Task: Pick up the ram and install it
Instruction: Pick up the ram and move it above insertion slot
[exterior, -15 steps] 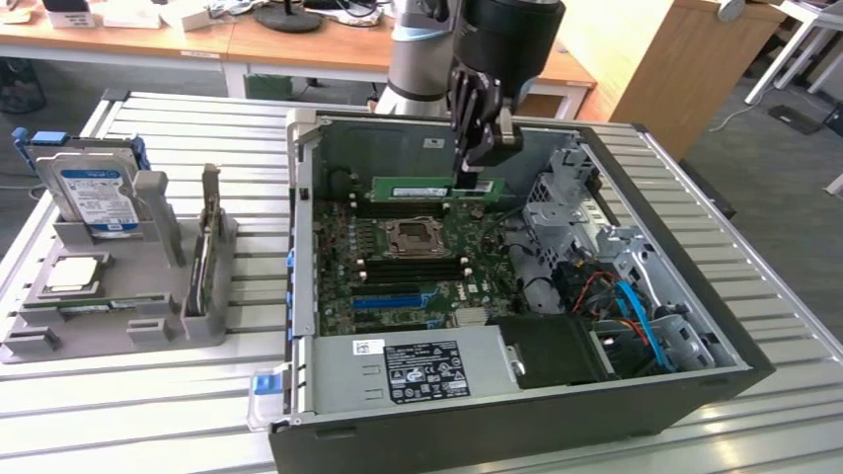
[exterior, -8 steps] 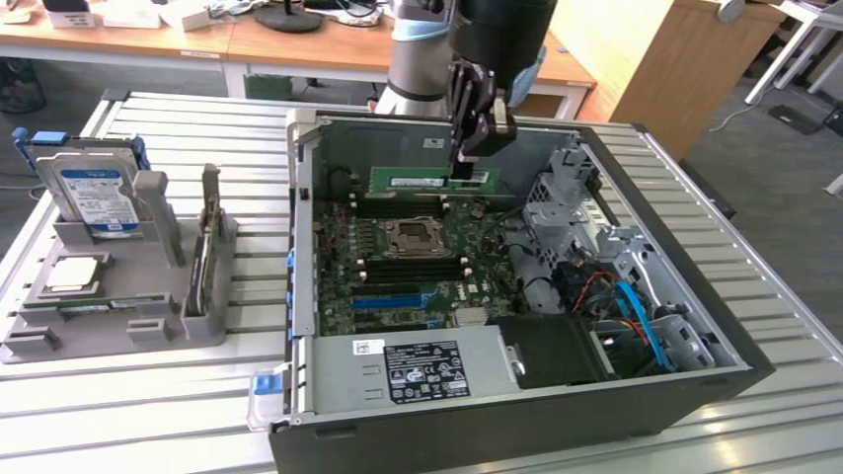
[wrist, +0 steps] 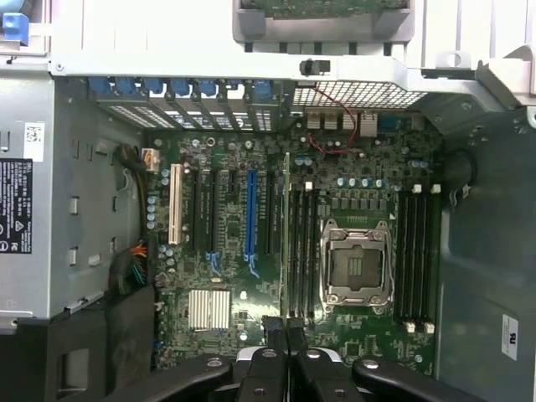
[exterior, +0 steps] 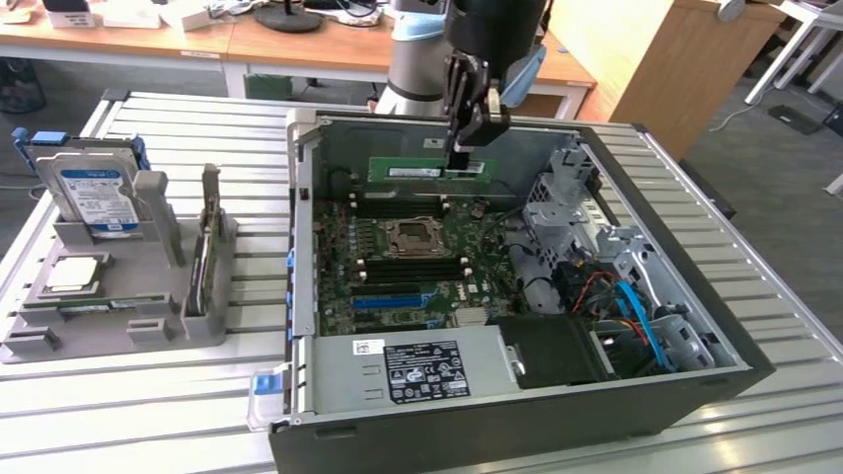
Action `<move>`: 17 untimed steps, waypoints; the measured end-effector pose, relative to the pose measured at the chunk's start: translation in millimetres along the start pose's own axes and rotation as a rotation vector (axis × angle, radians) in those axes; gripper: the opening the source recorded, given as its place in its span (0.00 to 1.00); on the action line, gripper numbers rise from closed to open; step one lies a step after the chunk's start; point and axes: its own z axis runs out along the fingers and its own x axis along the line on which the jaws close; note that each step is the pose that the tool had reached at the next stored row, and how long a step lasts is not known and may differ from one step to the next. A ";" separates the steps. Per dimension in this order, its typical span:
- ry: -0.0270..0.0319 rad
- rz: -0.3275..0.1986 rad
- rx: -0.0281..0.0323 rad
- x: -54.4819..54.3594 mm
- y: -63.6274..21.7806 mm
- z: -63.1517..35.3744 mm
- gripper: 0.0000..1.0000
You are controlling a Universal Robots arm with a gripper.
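From where I stand, the single arm (exterior: 495,30) reaches down into the open computer case (exterior: 527,425), and its one gripper (exterior: 464,158) is clenched tight on the ram (exterior: 415,171). The fingers pinch the stick's top edge near one end. The ram hangs level with its long edge down, in the upper middle of the exterior view. It sits to one side of the CPU socket, above the motherboard (exterior: 395,281).

In the wrist view the gripper (wrist: 287,335) shows the same narrow pinch, and the ram (wrist: 287,234) appears edge-on as a thin line. That line runs alongside the dark memory slots (wrist: 306,251) just beside the CPU socket (wrist: 356,260) (whether the stick touches a slot or only hovers, I cannot tell).

There is one ram in the grip, one case, one motherboard and one open, square socket (exterior: 419,235). One power supply (exterior: 409,370) with a black label sits in the lower middle of the exterior view.

At the left of the exterior view one grey fixture (exterior: 145,331) sits on the slatted metal table (exterior: 197,128), well apart from the gripper. It carries one blue-labelled hard drive (exterior: 95,197) standing upright and one silver CPU chip (exterior: 73,275) lying flat below it.
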 end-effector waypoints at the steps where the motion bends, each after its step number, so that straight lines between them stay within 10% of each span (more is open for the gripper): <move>1: 0.0001 0.000 -0.0001 -0.8 0.0 0.0 0.12; 17: 0.0001 0.000 0.0000 -1.4 0.0 6.8 0.12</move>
